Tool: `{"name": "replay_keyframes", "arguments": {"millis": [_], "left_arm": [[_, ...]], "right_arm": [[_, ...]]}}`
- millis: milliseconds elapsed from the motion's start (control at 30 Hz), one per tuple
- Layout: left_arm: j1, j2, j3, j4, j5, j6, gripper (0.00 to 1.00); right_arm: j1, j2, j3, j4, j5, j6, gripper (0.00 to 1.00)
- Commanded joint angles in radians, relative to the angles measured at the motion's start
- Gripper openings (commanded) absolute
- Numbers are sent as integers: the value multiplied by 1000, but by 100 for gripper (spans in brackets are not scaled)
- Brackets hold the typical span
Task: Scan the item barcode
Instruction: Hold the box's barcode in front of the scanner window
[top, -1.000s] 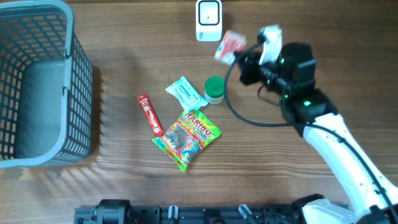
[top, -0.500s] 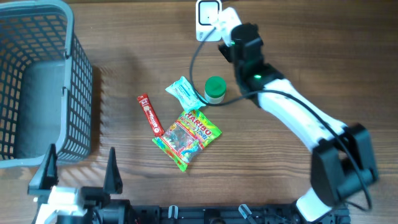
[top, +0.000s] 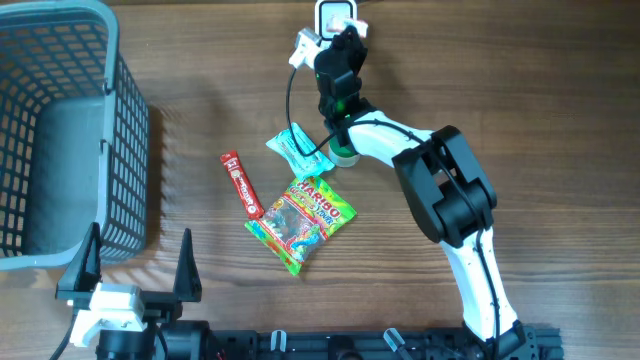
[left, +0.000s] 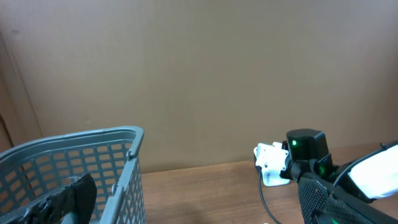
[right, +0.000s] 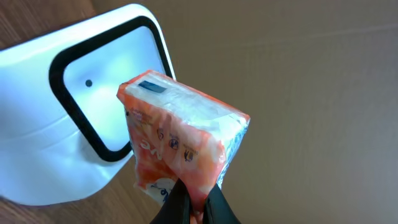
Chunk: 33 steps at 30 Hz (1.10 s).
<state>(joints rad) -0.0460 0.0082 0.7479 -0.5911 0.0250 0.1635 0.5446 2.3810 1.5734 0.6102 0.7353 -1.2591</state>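
While my right gripper clamps the packet just before the scanner, I'm mid-scan, and next I reckon its barcode wants turning square to the window.

HARIBO on gummy bag; orange packet print too blurred to read

Candy bag sits mid-counter. Just left of it lies the stick packet; well left, the basket. Behind the bag, sachet and round tub lie side by side. Further behind stands the scanner, the pouch right before its face.
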Motion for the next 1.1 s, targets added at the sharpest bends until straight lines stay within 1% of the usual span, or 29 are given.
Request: {"name": "replay_keyframes", "arguments": {"millis": [0,67,233,333,500,633,700,800,1067], "left_arm": [[-3,-2,-4,0,11,16,100],[-3,-2,-4,-10,11,16,100],[-3,-2,-4,-71,11,16,100],[-3,-2,-4,-99,11,16,100],[-3,-2,-4,-111,11,16,100],[-3,-2,-4,-130,11,16,100],[-3,-2,-4,-138,11,16,100],[-3,-2,-4,-144,11,16,100],[-3,-2,-4,-170,11,16,100]], "right_arm": [[-6,2,43,-22,19,-19,4],[-6,2,43,-51,3,9,4],[-9,2,43,-50,-15,42,4],[-12,2,43,-54,-19,92,4],[-12,2,43,-99,-74,122,4],[-14,2,43,-40,-84,162,4],[-11,2,44,22,-85,166,4],[-6,2,44,50,-71,167,4],[19,-27,44,-102,-102,190,4]]}}
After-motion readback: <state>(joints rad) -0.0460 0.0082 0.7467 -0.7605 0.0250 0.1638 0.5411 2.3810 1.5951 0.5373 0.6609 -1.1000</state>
